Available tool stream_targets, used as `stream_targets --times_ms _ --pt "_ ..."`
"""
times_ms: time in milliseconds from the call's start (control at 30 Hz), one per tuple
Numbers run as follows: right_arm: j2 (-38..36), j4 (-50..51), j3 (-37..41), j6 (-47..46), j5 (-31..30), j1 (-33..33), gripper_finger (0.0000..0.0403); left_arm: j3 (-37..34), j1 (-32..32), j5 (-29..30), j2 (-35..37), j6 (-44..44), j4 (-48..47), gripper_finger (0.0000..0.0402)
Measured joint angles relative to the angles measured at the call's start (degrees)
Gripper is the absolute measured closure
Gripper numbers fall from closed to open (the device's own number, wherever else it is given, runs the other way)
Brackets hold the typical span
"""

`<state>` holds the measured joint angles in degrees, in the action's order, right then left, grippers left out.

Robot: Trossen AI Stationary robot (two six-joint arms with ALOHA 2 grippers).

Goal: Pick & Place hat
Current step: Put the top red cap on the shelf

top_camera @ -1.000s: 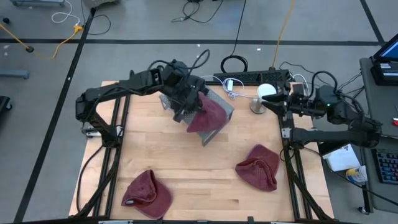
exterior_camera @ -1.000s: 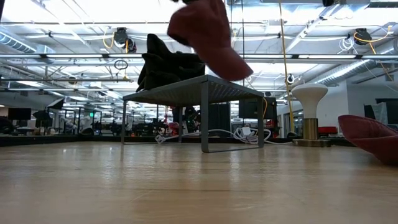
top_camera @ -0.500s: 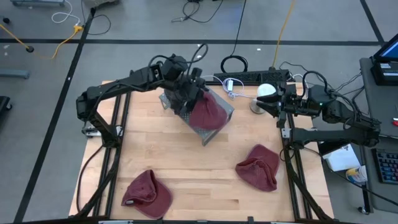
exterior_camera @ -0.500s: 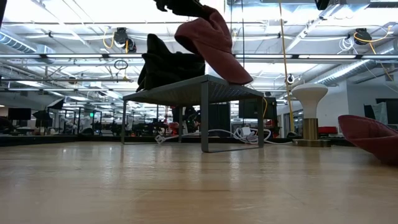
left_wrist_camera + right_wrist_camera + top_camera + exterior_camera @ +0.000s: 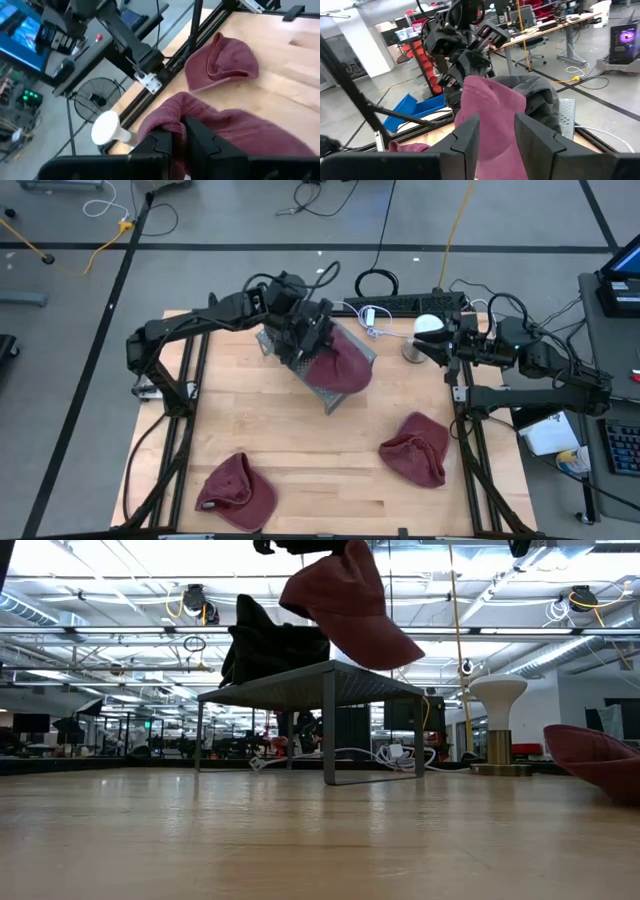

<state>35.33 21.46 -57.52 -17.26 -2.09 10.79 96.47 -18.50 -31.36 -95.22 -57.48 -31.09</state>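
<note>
Left arm: extended from the table's left edge toward the far centre, elbow bent, wrist held high above the table. Left gripper [image 5: 314, 345] points down and right in the high view; fingers [image 5: 202, 140] pinched close together, clamped on the hat [image 5: 338, 366].

Right arm: folded along the table's right edge, forearm level and aimed left. Right gripper [image 5: 432, 347] sits at the far right corner, fingers [image 5: 534, 135] spread apart, holding nothing.

My two dark fingers [image 5: 465, 137] w/ a gap between, red hat [image 5: 492, 115] held up by other arm's gripper [image 5: 470, 60], gray hat [image 5: 540, 100] just behind on metal rack [image 5: 566, 117].
</note>
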Motion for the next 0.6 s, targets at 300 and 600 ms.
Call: stream_targets --times_ms 300,600 --pt "0.0 -0.25 0.0 -0.32 -2.6 0.0 0.0289 -0.09 -1.79 3.48 -1.68 -9.27 -6.27 0.0378" --pt "0.39 -0.23 0.0 -1.69 -4.13 0.0 0.0289 -0.07 -4.76 8.09 -1.68 -16.93 -6.86 0.0377"
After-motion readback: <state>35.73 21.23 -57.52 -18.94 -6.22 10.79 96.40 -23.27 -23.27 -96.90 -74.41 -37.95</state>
